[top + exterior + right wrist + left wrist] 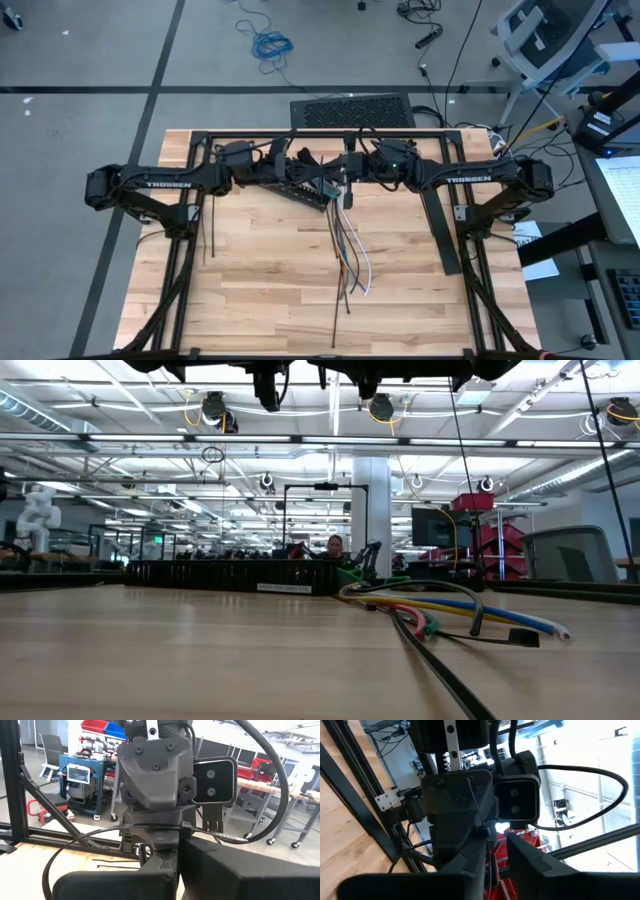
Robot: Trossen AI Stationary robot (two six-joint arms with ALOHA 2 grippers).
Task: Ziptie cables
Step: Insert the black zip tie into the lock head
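My two grippers meet tip to tip high above the table's far middle: left gripper, right gripper. The right one is shut on a thin dark ziptie bent into a wide loop. The left one faces it with a narrow gap between its fingers. The cables, wires in white, red, green, orange and blue, lie lengthwise on the wood below the grippers. Their near ends are fanned out. Whether the loop goes round them does not show. My right gripper pinches the ziptie at its small head between its two fingertips, coming level from the table's right. The strip runs across the fingers. The loop sags clear of the table on one side, and the tail sticks out on the other. My left gripper stands right at the ziptie, but I cannot tell whether its fingers touch it.
Spare zipties lie on the table at the left and near the cables' ends. A long flat black strip lies at the right, and a shorter black piece sits under the left arm. A black frame borders the table.
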